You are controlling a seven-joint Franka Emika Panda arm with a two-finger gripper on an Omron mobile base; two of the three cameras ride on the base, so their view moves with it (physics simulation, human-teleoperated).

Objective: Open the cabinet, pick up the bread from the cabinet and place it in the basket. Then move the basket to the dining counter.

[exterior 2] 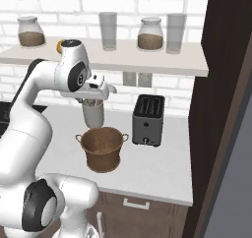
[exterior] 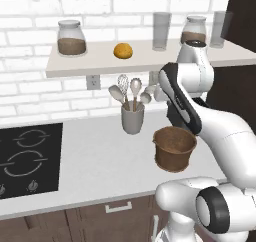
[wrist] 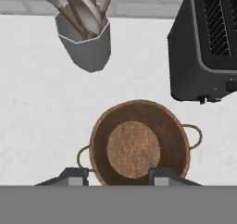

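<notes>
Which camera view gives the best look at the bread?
The left base view: the bread sits whole and unobstructed on the wall shelf, between a jar and a glass. In the right base view the robot's arm covers most of it, leaving a small orange edge.

bread (exterior 2: 59, 46): mostly hidden by arm | toaster (wrist: 203, 42): fully in frame

Plainly a home kitchen: white brick wall (exterior: 30, 101), black cooktop (exterior: 27, 158) set into a pale counter (exterior: 95, 161), dark toaster (exterior 2: 147, 120), grey utensil cup (exterior: 132, 117) (spoons and a whisk inside), glass jars (exterior: 71, 37) on an open shelf (exterior: 80, 66), dark wood drawers (exterior 2: 142, 207) below.
</notes>
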